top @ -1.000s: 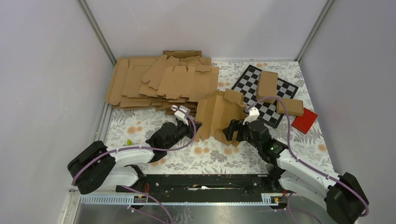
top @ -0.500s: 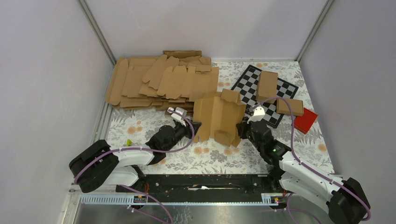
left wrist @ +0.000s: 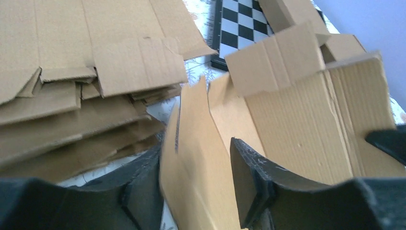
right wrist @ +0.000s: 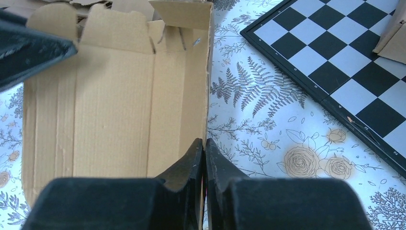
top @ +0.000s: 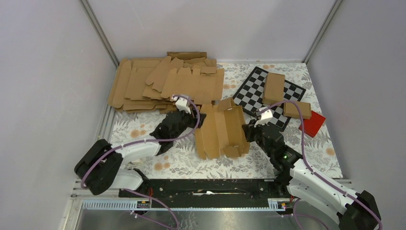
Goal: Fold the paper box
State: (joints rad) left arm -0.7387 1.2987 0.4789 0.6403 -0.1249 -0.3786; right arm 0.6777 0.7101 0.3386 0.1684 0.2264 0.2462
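Overhead view of a floral-clothed table [top: 210, 165] with two black arms. The paper box [top: 221, 132] lies at the centre as an open brown trough, long axis running 12 to 6 o'clock. A second ago it stood tilted up and sat further toward 12 o'clock; it now lies lower, flatter and nearer the arm bases.

The left gripper [top: 195, 120], at the box's 9 o'clock side, has its fingers [left wrist: 249, 187] spread apart, with the box's left wall standing loose between them. They have parted over the last second. The right gripper [top: 248, 132], at 3 o'clock, was wide earlier and is now pinched together on the box's right wall.

A stack of flat cardboard blanks [top: 163, 84] fills 11 o'clock, its near edge just beside the left gripper. A chessboard [top: 253, 88] lies at 1 o'clock, its corner near the box's far flap, and bears two folded cartons [top: 274, 87]. A red block [top: 312, 123] sits at 3 o'clock, well apart. Bare cloth lies at 6 o'clock, between box and arm bases.
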